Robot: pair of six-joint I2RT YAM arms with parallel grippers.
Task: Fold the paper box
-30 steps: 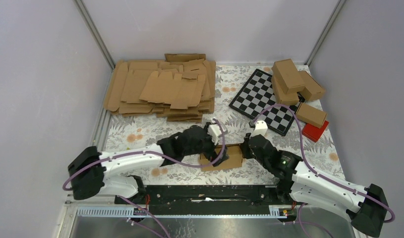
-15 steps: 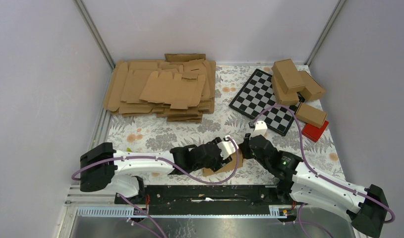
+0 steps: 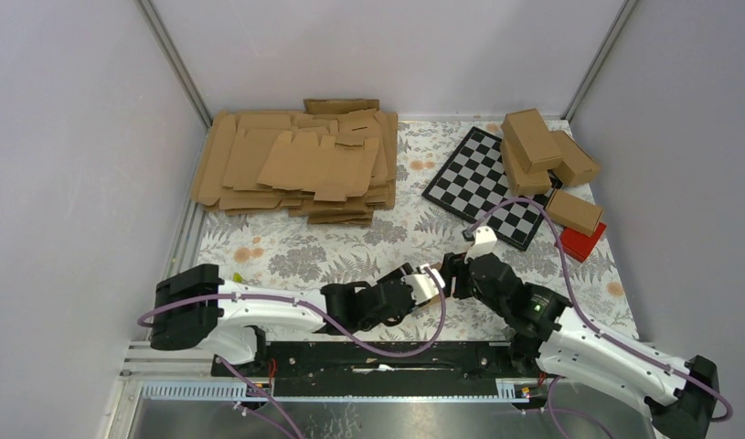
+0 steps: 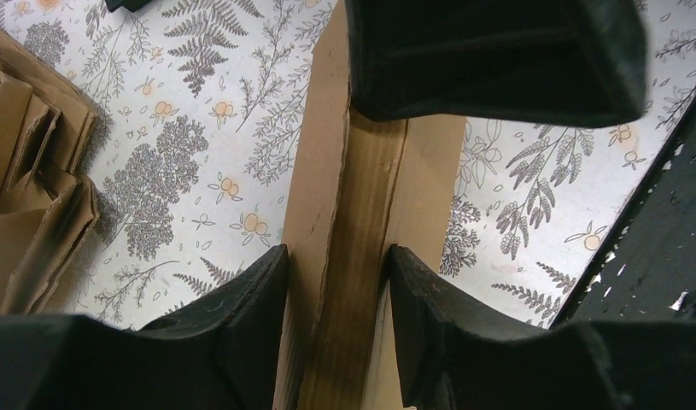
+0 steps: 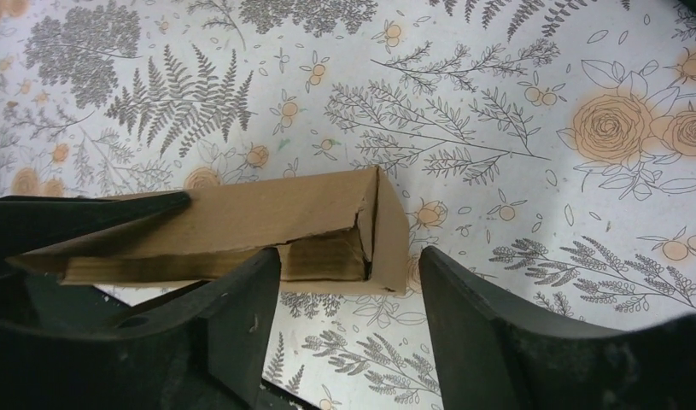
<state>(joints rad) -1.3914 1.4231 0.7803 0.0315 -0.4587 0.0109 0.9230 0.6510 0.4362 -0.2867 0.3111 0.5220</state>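
- We see the paper box [image 4: 370, 196] held above the floral table [image 3: 286, 247], near its 6 o'clock edge.
- The left gripper [image 4: 337, 256] pinches its long sides.
- The right gripper [image 5: 348, 256], at the box's 3 o'clock end, stands spread.
- Flat blanks [image 3: 295, 165] are heaped at 11 o'clock.

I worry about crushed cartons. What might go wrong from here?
The left end effector pinches the paper box across its width; a harder squeeze may buckle the walls. The right end effector stands open around the box's end, where a flap looks untucked; closing there may crumple that corner.
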